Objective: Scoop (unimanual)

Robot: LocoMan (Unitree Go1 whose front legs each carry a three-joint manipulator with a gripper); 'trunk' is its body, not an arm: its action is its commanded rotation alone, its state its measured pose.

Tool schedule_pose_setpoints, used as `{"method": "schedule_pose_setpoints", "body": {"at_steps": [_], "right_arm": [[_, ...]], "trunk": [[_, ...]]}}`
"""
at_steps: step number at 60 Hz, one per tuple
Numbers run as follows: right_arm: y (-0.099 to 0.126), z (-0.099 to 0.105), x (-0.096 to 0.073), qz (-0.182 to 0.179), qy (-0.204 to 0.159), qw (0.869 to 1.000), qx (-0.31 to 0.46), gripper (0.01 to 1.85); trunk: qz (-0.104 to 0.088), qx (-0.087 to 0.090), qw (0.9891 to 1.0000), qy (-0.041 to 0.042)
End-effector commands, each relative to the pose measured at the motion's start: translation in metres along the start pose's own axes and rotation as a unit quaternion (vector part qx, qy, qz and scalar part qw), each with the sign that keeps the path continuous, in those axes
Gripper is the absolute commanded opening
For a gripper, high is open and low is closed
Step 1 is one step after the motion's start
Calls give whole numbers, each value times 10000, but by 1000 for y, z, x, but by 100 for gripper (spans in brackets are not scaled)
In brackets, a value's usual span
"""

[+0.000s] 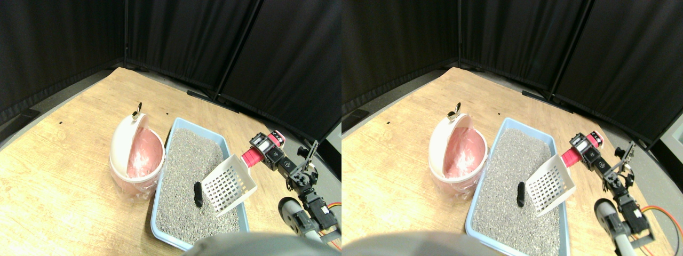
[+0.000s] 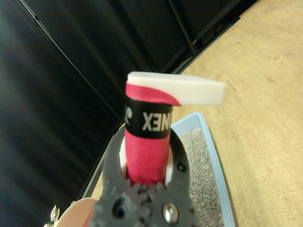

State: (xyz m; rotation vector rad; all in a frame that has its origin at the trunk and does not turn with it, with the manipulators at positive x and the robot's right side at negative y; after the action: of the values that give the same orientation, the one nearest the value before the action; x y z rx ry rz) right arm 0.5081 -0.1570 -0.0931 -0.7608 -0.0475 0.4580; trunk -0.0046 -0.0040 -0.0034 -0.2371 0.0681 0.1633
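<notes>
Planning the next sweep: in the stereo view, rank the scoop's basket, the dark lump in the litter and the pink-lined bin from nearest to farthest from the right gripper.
1. Scoop's basket: just left of the right gripper, over the litter tray.
2. Dark lump: on the litter, beyond the basket's left edge.
3. Pink-lined bin: outside the tray, far left.

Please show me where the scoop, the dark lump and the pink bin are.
scoop (image 1: 228,185), stereo pair view, on its white slotted blade.
dark lump (image 1: 198,194), stereo pair view, on its middle, lying on the litter.
pink bin (image 1: 143,158), stereo pair view, on its pink liner.
</notes>
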Motion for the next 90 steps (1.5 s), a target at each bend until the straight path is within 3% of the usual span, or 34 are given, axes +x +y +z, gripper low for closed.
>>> {"method": "schedule_pose_setpoints", "body": {"at_steps": [1,19,29,39,47,58,60,63,67,72,77,82,90], "right_arm": [[7,3,2,60,-50,9997,221,6],[52,-11,9,465,-97,9959,767,6],[80,-15,10,666,142,9919,1076,6],[93,-17,13,812,-2,9886,1267,6],[101,-14,14,879,148,9867,1359,6],[92,-16,20,473,97,9808,1889,6],[85,-16,19,148,235,9770,2116,6],[81,-16,19,28,267,9744,2232,6],[71,-20,19,-145,63,9665,2564,6],[59,-24,17,-448,54,9514,3047,6],[49,-27,16,-628,-61,9443,3229,6],[39,-31,13,-999,-29,9269,3616,6],[31,-35,7,-1480,4,9101,3869,6]], "trunk": [[126,-108,9998,146],[279,-188,9992,213],[331,-261,9988,263],[390,-317,9983,289],[426,-349,9981,289],[419,-352,9982,264],[408,-345,9982,256],[383,-328,9984,256],[338,-297,9987,237],[272,-249,9991,227],[218,-221,9993,209],[171,-183,9995,180],[114,-142,9997,167]]}}
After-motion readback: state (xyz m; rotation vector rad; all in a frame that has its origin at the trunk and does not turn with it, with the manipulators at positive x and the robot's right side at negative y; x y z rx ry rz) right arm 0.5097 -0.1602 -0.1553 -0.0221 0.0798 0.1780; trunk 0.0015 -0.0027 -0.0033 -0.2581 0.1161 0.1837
